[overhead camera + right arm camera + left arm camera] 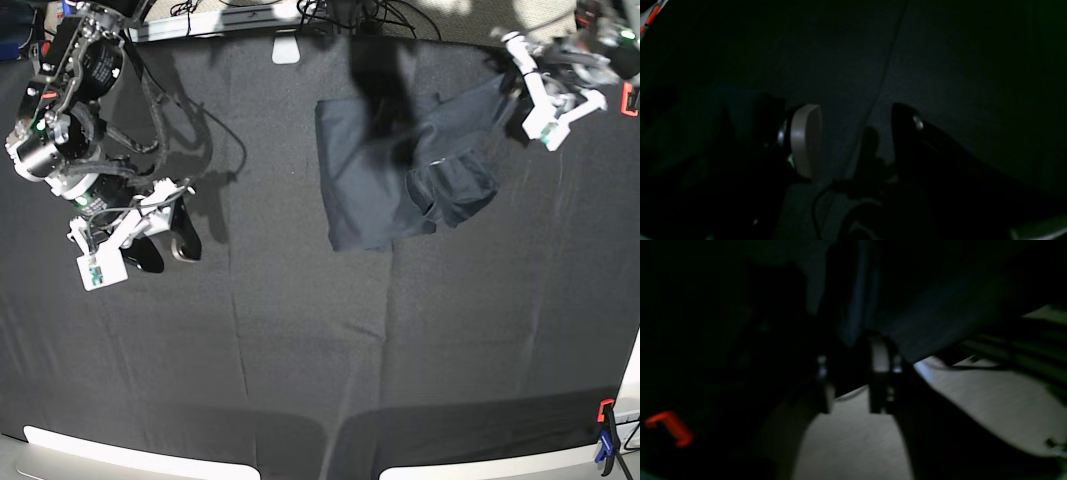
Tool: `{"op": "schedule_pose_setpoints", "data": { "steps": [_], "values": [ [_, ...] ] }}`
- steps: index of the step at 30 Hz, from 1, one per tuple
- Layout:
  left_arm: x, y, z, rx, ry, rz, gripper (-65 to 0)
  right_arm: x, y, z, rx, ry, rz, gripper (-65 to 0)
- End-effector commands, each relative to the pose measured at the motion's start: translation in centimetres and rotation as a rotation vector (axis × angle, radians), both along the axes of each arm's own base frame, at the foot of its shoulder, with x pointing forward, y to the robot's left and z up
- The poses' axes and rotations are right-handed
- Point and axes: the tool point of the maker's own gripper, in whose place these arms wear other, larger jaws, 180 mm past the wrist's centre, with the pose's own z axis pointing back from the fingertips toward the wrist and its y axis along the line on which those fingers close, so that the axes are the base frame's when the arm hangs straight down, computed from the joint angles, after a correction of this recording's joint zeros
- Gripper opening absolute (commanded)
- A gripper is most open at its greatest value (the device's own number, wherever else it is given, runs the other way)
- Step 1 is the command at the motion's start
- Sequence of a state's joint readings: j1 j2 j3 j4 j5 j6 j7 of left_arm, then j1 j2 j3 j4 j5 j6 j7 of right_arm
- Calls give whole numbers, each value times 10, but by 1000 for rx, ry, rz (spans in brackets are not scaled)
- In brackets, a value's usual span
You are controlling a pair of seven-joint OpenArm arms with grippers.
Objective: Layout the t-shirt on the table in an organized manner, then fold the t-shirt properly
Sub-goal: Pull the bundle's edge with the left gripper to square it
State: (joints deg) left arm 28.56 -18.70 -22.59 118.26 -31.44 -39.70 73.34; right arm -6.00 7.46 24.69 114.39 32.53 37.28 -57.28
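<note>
Left gripper (853,373) clamped on t-shirt (385,170); right gripper (165,240) agape over table (300,350), clamps (605,420) cornerward.

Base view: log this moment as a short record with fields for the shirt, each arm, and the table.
t-shirt: dark, crumpled, partly spread at the upper middle of the table; one edge is pulled up toward the left gripper
left gripper: upper right of the base view, fingers closed on the shirt's edge, cloth lifted off the surface
right gripper: left side, open, holding nothing, well apart from the shirt
table: black fabric with faint creases; orange and blue clamp at its lower right corner
fold state: not laid flat, not folded
</note>
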Motion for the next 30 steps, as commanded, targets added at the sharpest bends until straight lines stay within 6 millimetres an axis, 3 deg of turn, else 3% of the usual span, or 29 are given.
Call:
{"op": "schedule_pose_setpoints", "data": {
  "steps": [1, 8, 10, 12, 19, 22, 30],
  "values": [
    [7, 5, 12, 3, -46, -21, -452, 7, 1, 17, 12, -66, 3, -323],
    [60, 25, 83, -191, -353, 105, -432, 7, 1, 17, 13, -66, 3, -323],
    [73, 20, 107, -282, -453, 125, -432, 7, 2, 17, 16, -67, 4, -323],
    [80, 9, 119, -367, -499, 133, -432, 7, 3, 19, 29, -72, 10, -323],
    [80, -62, 110, -549, -416, 14, -432, 6, 13, 22, 62, -80, 39, -323],
    [79, -89, 101, -549, -376, -67, -432, 6, 14, 20, 58, -76, 36, -323],
    [98, -112, 80, -417, -378, -49, -432, 6, 18, 18, 69, -70, 33, -323]
  ]
}}
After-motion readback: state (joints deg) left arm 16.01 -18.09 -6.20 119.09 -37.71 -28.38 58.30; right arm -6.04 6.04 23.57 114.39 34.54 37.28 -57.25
